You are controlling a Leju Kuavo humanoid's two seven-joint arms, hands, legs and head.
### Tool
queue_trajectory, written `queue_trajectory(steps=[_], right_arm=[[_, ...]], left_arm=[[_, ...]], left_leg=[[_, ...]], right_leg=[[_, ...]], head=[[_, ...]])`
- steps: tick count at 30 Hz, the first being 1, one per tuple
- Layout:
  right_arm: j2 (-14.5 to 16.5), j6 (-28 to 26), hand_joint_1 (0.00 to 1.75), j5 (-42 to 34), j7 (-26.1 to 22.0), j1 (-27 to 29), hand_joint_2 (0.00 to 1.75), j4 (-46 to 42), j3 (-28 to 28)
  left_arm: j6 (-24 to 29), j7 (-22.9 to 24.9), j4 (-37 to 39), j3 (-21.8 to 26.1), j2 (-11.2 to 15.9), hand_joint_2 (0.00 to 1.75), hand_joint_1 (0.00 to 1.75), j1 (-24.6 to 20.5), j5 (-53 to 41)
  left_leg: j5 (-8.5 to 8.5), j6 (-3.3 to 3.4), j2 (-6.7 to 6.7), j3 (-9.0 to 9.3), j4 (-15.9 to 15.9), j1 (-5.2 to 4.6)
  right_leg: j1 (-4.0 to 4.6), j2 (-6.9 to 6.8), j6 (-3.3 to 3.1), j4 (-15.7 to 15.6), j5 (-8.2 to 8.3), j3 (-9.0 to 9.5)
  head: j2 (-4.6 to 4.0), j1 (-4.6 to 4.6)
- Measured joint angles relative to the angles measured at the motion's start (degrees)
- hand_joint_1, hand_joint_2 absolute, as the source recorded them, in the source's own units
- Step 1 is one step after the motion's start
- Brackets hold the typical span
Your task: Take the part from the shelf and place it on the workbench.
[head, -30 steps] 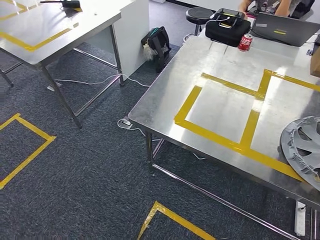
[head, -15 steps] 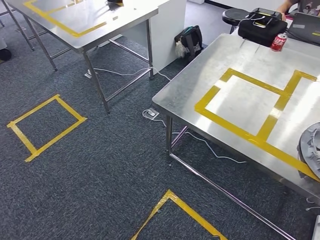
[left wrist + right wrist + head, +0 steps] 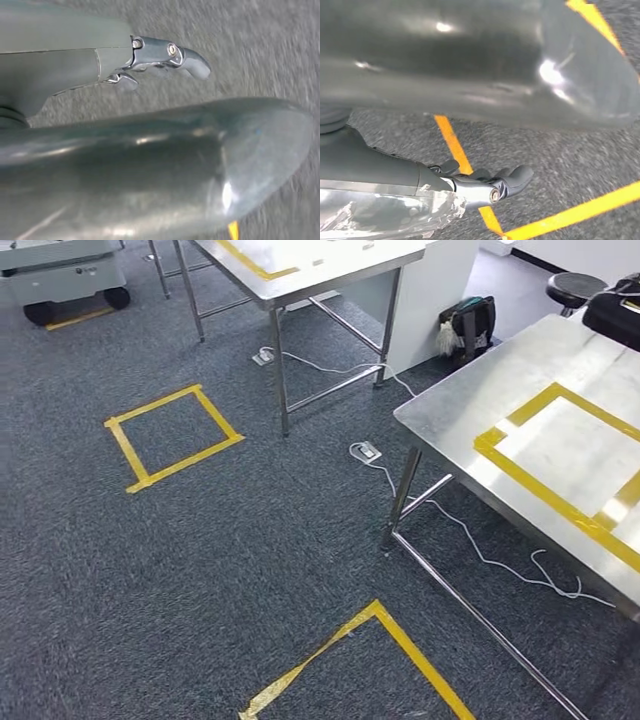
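**A robot test lab on office carpet**

Steel-topped table [image 3: 483, 390] at right and another [image 3: 317, 265] farther off — both marked with yellow tape. Taped squares [image 3: 173, 435] on the dark carpet [image 3: 226, 560], loose white cables [image 3: 483, 550], a floor socket [image 3: 366, 451] — a workshop-style lab.

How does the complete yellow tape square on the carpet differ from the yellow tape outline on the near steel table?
The tape square lies on dark carpet; the table outline lies on shiny steel. The square is fully visible and closed; the outline runs off the picture's edge. The outline's strips look broader. Both are yellow tape with straight sides.
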Motion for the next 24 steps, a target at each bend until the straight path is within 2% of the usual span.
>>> queue_trajectory(steps=[1, 2, 3, 4, 5, 6, 7, 8, 9, 10, 12, 13, 14, 15, 16, 17, 18, 19, 20, 21, 23, 24], right_arm=[[-0.01, -0.02, 0.0, 0.04, -0.01, 0.1, 0.0, 0.06, 0.01], [-0.02, -0.04, 0.0, 0.17, -0.03, 0.14, 0.0, 0.1, 0.04], [-0.03, -0.07, 0.0, 0.41, -0.08, 0.15, 0.0, 0.14, 0.13], [-0.04, -0.11, 0.0, 0.7, -0.14, 0.13, 0.0, 0.15, 0.28], [-0.04, -0.19, 0.0, 1.03, -0.25, 0.1, 0.0, 0.16, 0.52], [-0.04, -0.29, 0.0, 1.31, -0.36, 0.08, 0.0, 0.16, 0.76], [-0.04, -0.39, 0.0, 1.54, -0.47, 0.01, 0.0, 0.16, 0.97], [-0.04, -0.49, 0.0, 1.78, -0.6, -0.05, 0.0, 0.16, 1.16], [-0.03, -0.54, 0.0, 1.97, -0.69, -0.1, 0.0, 0.19, 1.29], [-0.03, -0.58, 0.0, 2.19, -0.8, -0.14, 0.0, 0.22, 1.4], [-0.02, -0.64, 0.0, 2.63, -1.03, -0.14, 0.0, 0.28, 1.66], [-0.02, -0.68, 0.0, 2.85, -1.15, -0.16, 0.0, 0.29, 1.82], [-0.02, -0.73, 0.0, 3.03, -1.28, -0.14, 0.0, 0.29, 2.03], [-0.02, -0.81, 0.0, 3.18, -1.4, -0.06, 0.0, 0.29, 2.21], [-0.02, -0.93, 0.0, 3.32, -1.52, 0.05, 0.0, 0.3, 2.33], [-0.02, -1.07, 0.0, 3.49, -1.62, 0.2, 0.0, 0.31, 2.41], [-0.02, -1.19, 0.0, 3.65, -1.68, 0.32, 0.0, 0.31, 2.47], [-0.02, -1.27, 0.0, 3.8, -1.72, 0.36, 0.0, 0.31, 2.56], [-0.02, -1.3, 0.0, 3.93, -1.73, 0.36, 0.0, 0.31, 2.66], [-0.01, -1.31, 0.0, 4.03, -1.74, 0.34, 0.0, 0.31, 2.77], [-0.01, -1.32, 0.0, 4.15, -1.81, 0.28, 0.0, 0.32, 2.88], [-0.01, -1.32, 0.0, 4.18, -1.87, 0.25, 0.0, 0.33, 2.9]], left_arm=[[-0.05, -0.04, -0.05, 0.0, 0.04, 0.0, 0.0, -0.13, 0.04], [-0.1, -0.12, -0.1, 0.0, 0.07, 0.0, 0.0, -0.25, 0.09], [-0.2, -0.22, -0.13, 0.01, 0.07, 0.0, 0.0, -0.26, 0.19], [-0.28, -0.34, -0.14, 0.01, 0.04, 0.0, 0.0, -0.19, 0.3], [-0.35, -0.46, -0.15, 0.02, -0.01, 0.0, 0.0, -0.11, 0.42], [-0.43, -0.56, -0.16, 0.02, -0.07, 0.0, 0.0, -0.05, 0.56], [-0.49, -0.62, -0.16, 0.02, -0.14, 0.0, 0.0, -0.02, 0.72], [-0.56, -0.69, -0.18, 0.02, -0.19, 0.0, 0.0, -0.02, 0.87], [-0.62, -0.74, -0.2, 0.02, -0.22, 0.0, 0.0, 0.0, 1.02], [-0.68, -0.79, -0.22, 0.03, -0.25, 0.0, 0.0, 0.05, 1.17], [-0.78, -0.87, -0.26, 0.04, -0.25, 0.0, 0.0, 0.27, 1.39], [-0.81, -0.9, -0.26, 0.05, -0.25, 0.0, 0.0, 0.42, 1.51], [-0.84, -0.93, -0.27, 0.06, -0.26, 0.0, 0.0, 0.55, 1.59], [-0.9, -0.97, -0.27, 0.07, -0.3, 0.0, 0.0, 0.59, 1.67], [-0.98, -1.02, -0.27, 0.07, -0.36, 0.0, 0.0, 0.55, 1.69], [-1.07, -1.09, -0.27, 0.07, -0.44, 0.0, 0.0, 0.48, 1.72], [-1.15, -1.16, -0.28, 0.07, -0.51, 0.0, 0.0, 0.46, 1.75], [-1.18, -1.24, -0.28, 0.07, -0.55, 0.0, 0.0, 0.51, 1.8], [-1.2, -1.33, -0.31, 0.07, -0.56, 0.0, 0.0, 0.62, 1.89], [-1.2, -1.42, -0.37, 0.07, -0.55, 0.0, 0.0, 0.71, 2.02], [-1.17, -1.56, -0.52, 0.07, -0.58, 0.0, 0.0, 0.67, 2.29], [-1.14, -1.58, -0.6, 0.08, -0.61, 0.0, 0.0, 0.6, 2.43]], left_leg=[[0.75, 0.31, -0.8, -0.94, 0.0, -0.13], [1.5, 0.47, -1.65, -1.9, 0.01, -0.29], [2.27, 0.53, -2.49, -2.9, 0.02, -0.46], [3.0, 0.54, -3.23, -3.85, 0.03, -0.58], [3.78, 0.48, -4.03, -4.83, 0.05, -0.65], [4.56, 0.37, -4.87, -5.76, 0.06, -0.67], [5.29, 0.19, -5.66, -6.54, 0.1, -0.67], [6.01, -0.05, -6.47, -7.18, 0.18, -0.71], [6.62, -0.32, -7.11, -7.51, 0.19, -0.75], [7.17, -0.64, -7.7, -7.68, 0.15, -0.75], [8.0, -1.3, -8.65, -7.88, -0.06, -0.6], [7.55, -1.52, -8.16, -8.18, 0.3, -0.53], [6.14, -1.69, -7.07, -8.74, 1.42, -0.5], [3.66, -1.85, -5.53, -9.69, 3.91, -0.48], [0.67, -2.1, -4.1, -10.94, 7.47, -0.46], [-1.87, -2.43, -3.3, -12.21, 11.59, -0.38], [-3.31, -2.75, -2.92, -13.07, 15.22, -0.25], [-3.4, -2.99, -2.76, -13.05, 17.11, -0.11], [-2.55, -3.16, -2.58, -11.82, 16.7, 0.01], [-1.28, -3.26, -2.14, -9.41, 13.93, 0.11], [0.43, -3.17, 0.33, -3.22, 5.39, 0.11], [0.7, -2.86, 1.36, -1.15, 2.26, 0.0]], right_leg=[[0.03, 1.79, 0.0, 3.5, -2.97, -1.0], [0.12, 2.7, -0.16, 7.13, -5.19, -1.79], [0.26, 3.12, -0.4, 9.9, -6.16, -2.09], [0.42, 3.29, -0.69, 11.23, -5.95, -1.76], [0.59, 3.5, -1.04, 10.37, -4.59, -0.28], [0.7, 4.01, -1.38, 7.5, -2.88, 2.23], [0.75, 5.32, -1.71, 3.21, -1.99, 5.39], [0.68, 6.74, -1.95, -1.56, -1.73, 8.72], [0.66, 7.87, -2.06, -5.05, -2.11, 10.94], [0.7, 8.54, -2.15, -7.07, -2.74, 12.12], [0.83, 7.41, -2.57, -7.67, -2.48, 12.02], [0.82, 6.66, -2.99, -7.7, -2.09, 11.75], [0.77, 5.85, -3.42, -7.81, -1.61, 11.41], [0.7, 4.96, -3.73, -7.91, -1.08, 10.95], [0.74, 4.09, -3.89, -7.9, -0.68, 10.44], [0.76, 3.07, -3.92, -7.88, -0.29, 9.89], [0.77, 2.0, -3.83, -7.85, 0.06, 9.34], [0.76, 1.03, -3.7, -7.82, 0.34, 8.87], [0.74, 0.13, -3.54, -7.79, 0.57, 8.53], [0.72, -0.71, -3.37, -7.76, 0.72, 8.43], [0.84, -2.17, -2.91, -7.46, 0.77, 8.35], [0.98, -2.81, -2.61, -7.23, 0.74, 8.35]], head=[[0.0, 0.1], [0.0, 0.16], [0.0, 0.24], [0.0, 0.25], [0.0, 0.24], [0.0, 0.24], [0.0, 0.25], [0.0, 0.21], [0.0, 0.18], [-0.01, 0.23], [-0.02, 0.37], [-0.03, 0.4], [-0.02, 0.26], [-0.02, 0.07], [-0.02, -0.06], [-0.02, -0.17], [-0.02, -0.18], [-0.02, -0.18], [-0.02, -0.2], [-0.02, -0.2], [-0.02, -0.25], [-0.02, -0.17]])
